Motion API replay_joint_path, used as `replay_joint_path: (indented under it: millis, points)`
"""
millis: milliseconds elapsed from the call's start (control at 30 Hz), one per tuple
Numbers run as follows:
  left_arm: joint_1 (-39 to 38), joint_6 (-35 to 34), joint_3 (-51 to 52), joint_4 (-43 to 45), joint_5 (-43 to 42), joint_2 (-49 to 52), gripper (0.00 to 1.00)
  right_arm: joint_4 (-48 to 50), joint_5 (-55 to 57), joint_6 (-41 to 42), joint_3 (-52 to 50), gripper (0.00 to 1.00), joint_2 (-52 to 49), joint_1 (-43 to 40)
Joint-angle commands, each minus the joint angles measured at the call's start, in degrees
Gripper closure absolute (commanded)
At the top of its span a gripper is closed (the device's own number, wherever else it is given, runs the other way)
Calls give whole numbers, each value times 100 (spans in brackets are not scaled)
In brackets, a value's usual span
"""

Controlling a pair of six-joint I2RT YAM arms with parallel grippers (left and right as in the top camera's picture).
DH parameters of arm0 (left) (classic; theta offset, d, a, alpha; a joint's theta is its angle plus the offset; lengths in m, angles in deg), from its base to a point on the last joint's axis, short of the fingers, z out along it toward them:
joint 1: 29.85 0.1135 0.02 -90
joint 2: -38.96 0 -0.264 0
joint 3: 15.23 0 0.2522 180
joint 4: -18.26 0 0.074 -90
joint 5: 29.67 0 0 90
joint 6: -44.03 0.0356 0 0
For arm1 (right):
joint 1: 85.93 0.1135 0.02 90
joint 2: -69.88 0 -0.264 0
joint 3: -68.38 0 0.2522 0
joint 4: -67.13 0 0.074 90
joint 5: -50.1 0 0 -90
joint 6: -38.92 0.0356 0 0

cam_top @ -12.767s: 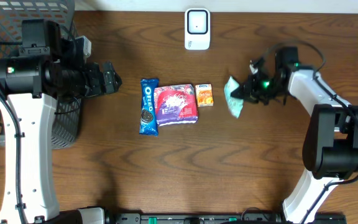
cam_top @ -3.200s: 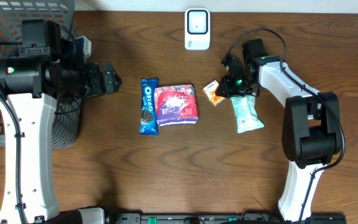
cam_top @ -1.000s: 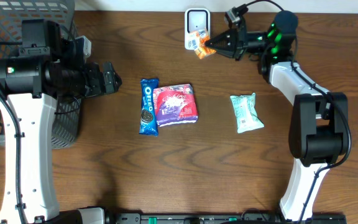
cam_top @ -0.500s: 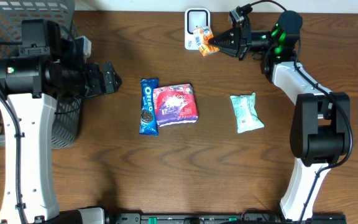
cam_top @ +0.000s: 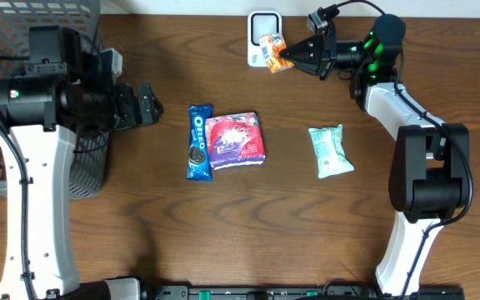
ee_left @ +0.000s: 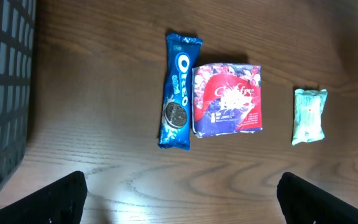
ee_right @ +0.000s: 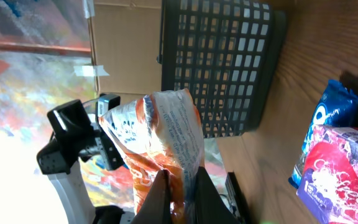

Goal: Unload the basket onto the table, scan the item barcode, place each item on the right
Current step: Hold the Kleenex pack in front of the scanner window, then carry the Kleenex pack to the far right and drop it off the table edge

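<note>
Even, bright overhead light leaves soft shadows on the bench (cam_top: 223, 233). The left wrist view shows a pale sheen on the wood. The right wrist view's background is washed out.

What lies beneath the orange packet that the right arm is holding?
The white scanner lies partly beneath the orange packet; its right edge is covered, so whether they touch cannot be seen.

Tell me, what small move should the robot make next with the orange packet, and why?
Probably nudge the packet further over the scanner. The right end effector grips it at the scanner's right edge, only partly over it.
</note>
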Motion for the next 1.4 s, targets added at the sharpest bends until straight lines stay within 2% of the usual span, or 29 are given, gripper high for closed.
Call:
replay_joint_path:
  millis: [0,367,633,900,1067,1200,1367]
  points:
    - [-11,74,-15,-9,33,22,2,24,164,-50,7,99,-66,-7]
    - [-11,74,-15,-7,35,22,2,125,1078,-654,7,99,-66,190]
    - [-11,74,-15,-7,35,22,2,-22,1659,-1513,7,98,-66,243]
    - [-11,74,-15,-7,35,22,2,-2094,2951,-3263,9,99,-66,240]
    - [-11,74,-15,-7,33,22,2,-3180,4085,-3954,155,98,-66,240]
    - [-11,74,-15,-7,35,22,2,-4424,5163,-4752,723,99,-66,275]
    - [-11,74,-15,-7,35,22,2,-6190,7407,-6341,1875,99,-66,586]
